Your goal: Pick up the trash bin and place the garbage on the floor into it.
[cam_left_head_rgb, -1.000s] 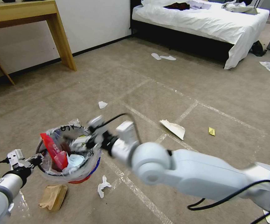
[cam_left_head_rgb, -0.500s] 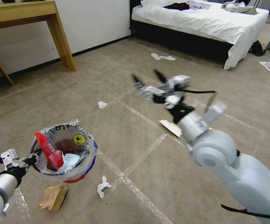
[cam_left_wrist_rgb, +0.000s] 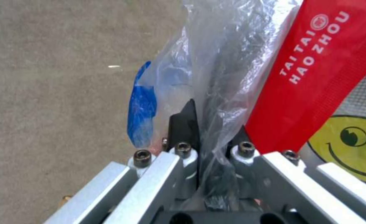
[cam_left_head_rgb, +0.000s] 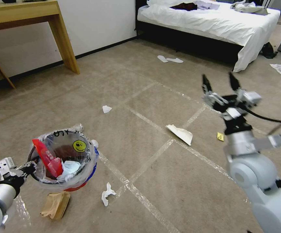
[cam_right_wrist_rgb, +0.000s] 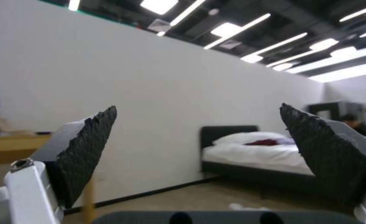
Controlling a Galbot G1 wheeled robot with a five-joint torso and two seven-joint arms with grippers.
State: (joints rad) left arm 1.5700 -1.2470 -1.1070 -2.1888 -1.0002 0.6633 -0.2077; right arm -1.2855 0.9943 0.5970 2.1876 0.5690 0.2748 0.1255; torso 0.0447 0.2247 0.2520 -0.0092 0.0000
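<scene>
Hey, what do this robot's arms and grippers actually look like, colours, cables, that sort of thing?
Both arms are smooth pale grey-white with rounded joint housings and a black collar at the wrist. The right gripper has silver metal brackets, a white box-shaped module, a black cable, and pointed black fingers with knurled pads. The left gripper looks the same: silver brackets, bolt heads, a thin black cable.

The head camera looks down across the floor [cam_left_head_rgb: 153, 97]; the left wrist camera views the trash bin [cam_left_wrist_rgb: 232, 62] close-up; the right wrist camera faces the bed [cam_right_wrist_rgb: 257, 155], which the head view shares.
</scene>
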